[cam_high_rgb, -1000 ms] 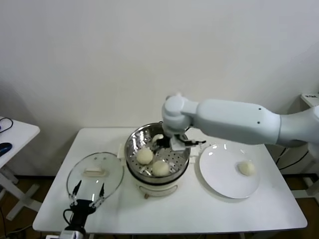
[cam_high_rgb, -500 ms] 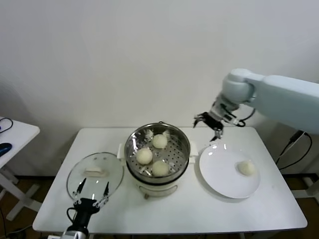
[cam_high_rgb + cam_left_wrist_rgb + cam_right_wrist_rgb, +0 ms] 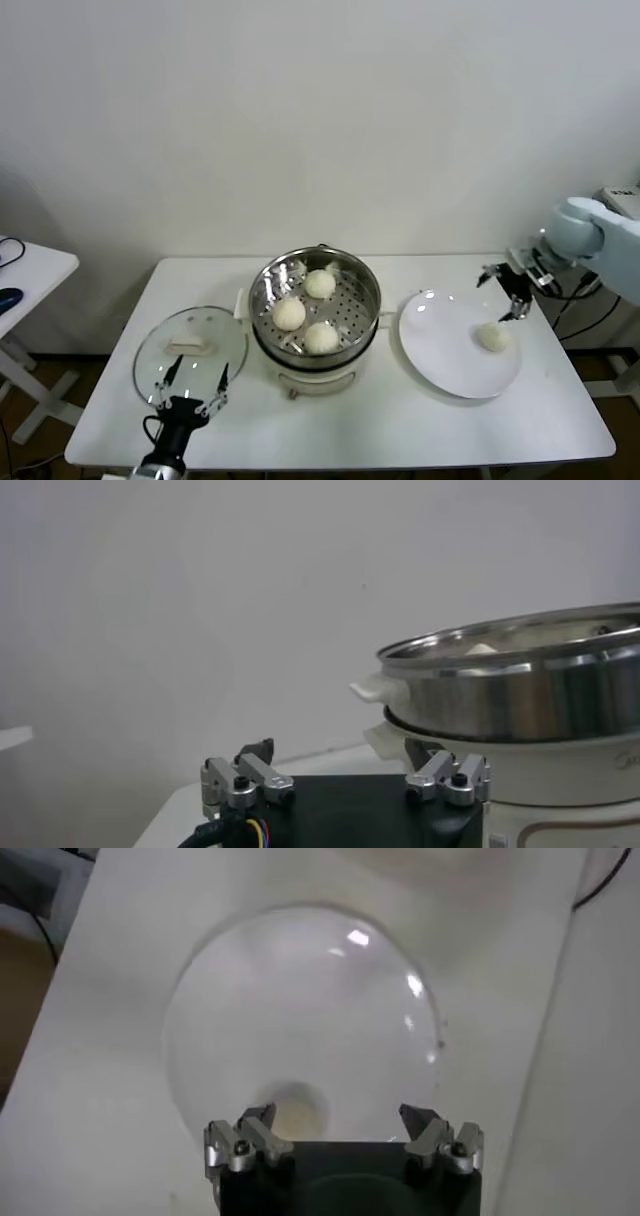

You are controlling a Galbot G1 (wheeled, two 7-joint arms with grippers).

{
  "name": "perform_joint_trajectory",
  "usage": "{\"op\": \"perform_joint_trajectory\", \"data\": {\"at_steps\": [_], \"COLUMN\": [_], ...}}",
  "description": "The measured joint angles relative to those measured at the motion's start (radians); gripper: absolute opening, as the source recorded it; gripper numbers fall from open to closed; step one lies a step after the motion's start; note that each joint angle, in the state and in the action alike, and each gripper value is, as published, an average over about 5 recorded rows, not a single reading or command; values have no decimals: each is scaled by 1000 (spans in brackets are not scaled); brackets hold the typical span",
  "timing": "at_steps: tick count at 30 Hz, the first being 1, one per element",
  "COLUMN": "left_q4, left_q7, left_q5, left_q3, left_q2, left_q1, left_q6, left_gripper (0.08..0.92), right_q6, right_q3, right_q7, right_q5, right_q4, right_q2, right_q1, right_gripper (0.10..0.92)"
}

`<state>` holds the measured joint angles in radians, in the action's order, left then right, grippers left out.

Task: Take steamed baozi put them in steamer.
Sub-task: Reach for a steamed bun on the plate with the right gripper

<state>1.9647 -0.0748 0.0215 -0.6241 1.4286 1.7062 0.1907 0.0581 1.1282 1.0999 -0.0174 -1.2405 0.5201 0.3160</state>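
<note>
Right gripper (image 3: 507,291) has swung off the steamer (image 3: 315,312) to above the plate's (image 3: 440,350) far edge — jaws spread, empty. Right wrist view shows the last baozi (image 3: 293,1114) directly below. Three baozi (image 3: 305,311) in the steamer. Left gripper (image 3: 190,387) parked beside the glass lid (image 3: 190,345), jaws spread.

- Steamer (image 3: 315,300): shiny polished metal pot, perforated tray, glossy cream plastic base.
- Steamed baozi (image 3: 494,337): smooth, matt dough.
- Plate (image 3: 445,350): glossy white.
- Lid (image 3: 190,350): clear glass.
- Worktop (image 3: 400,415): matt white.
</note>
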Motion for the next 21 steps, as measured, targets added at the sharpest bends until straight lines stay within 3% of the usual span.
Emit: {"op": "perform_joint_trajectory", "data": {"at_steps": [21], "left_q4": [-19], "left_q7": [1], "left_q5": [2], "left_q3": [-19], "left_q2": [14], "left_q1": [4], "left_q6": [9], "left_gripper": [823], "right_q6": [17], "right_q3": [-213], "right_q7": [-4], "right_q5": [123], "right_q4": [258], "right_q2": [110], "right_q1": [-256], "right_gripper": [823]}}
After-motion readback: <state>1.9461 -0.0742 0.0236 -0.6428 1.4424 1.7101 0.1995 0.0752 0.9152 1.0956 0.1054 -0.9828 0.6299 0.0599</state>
